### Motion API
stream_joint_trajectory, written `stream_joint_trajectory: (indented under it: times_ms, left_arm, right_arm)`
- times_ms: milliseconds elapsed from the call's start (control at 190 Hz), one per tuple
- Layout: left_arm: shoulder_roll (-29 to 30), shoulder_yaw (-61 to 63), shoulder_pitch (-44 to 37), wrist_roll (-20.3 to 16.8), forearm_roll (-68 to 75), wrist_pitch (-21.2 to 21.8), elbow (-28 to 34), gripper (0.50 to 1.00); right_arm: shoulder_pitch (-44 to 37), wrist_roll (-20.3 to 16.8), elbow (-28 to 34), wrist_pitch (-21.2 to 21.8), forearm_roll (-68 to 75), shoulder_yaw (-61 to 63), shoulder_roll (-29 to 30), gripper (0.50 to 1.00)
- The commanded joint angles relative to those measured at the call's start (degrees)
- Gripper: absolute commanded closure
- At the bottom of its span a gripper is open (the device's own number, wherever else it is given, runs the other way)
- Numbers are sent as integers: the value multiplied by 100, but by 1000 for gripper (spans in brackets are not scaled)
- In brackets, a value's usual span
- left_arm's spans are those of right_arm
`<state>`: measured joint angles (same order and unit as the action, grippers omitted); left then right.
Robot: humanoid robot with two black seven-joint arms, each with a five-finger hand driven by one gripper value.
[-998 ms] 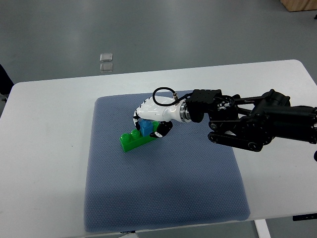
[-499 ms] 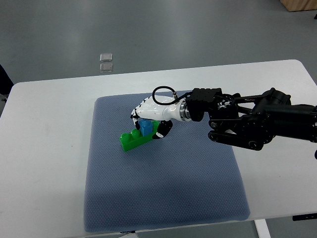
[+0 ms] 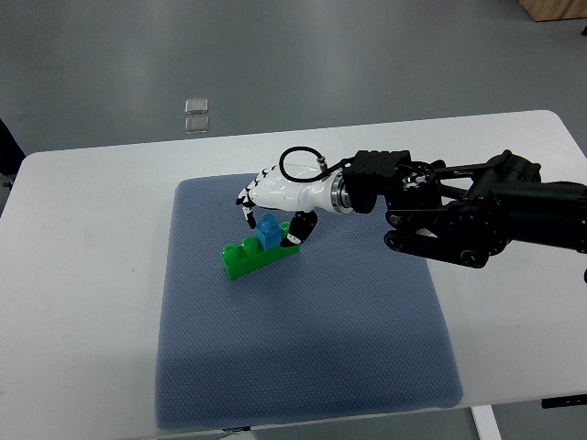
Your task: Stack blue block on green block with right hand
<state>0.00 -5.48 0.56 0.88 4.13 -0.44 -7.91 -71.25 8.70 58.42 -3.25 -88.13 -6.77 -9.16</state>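
Hovering above the blue block, right robot hand fingers loosely spread, green block partly covered beneath

A mat lies on the desk. On the mat's far half sits the green block, with the blue block on top of it toward its right end. The right hand hangs just above the blue block, its arm reaching in from the right.
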Motion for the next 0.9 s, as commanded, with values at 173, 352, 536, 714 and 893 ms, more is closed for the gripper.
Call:
stream_joint_trajectory:
  times_ms: [173, 352, 536, 714, 893]
  left_arm:
    - [0, 3, -3, 0, 0, 0, 0, 500]
    - [0, -6, 6, 0, 0, 0, 0, 500]
    - [0, 3, -3, 0, 0, 0, 0, 500]
    - [0, -6, -3, 0, 0, 0, 0, 500]
    - [0, 3, -3, 0, 0, 0, 0, 500]
  right_arm:
    - [-179, 0, 82, 35, 165, 35, -139, 605]
    - [-258, -9, 99, 88, 235, 79, -165, 605]
    - [-372, -9, 56, 105, 253, 255, -323, 587]
    - [-381, -27, -6, 527, 384, 773, -534, 587]
    - [-364, -79, -278, 993, 1333, 1546, -772, 587]
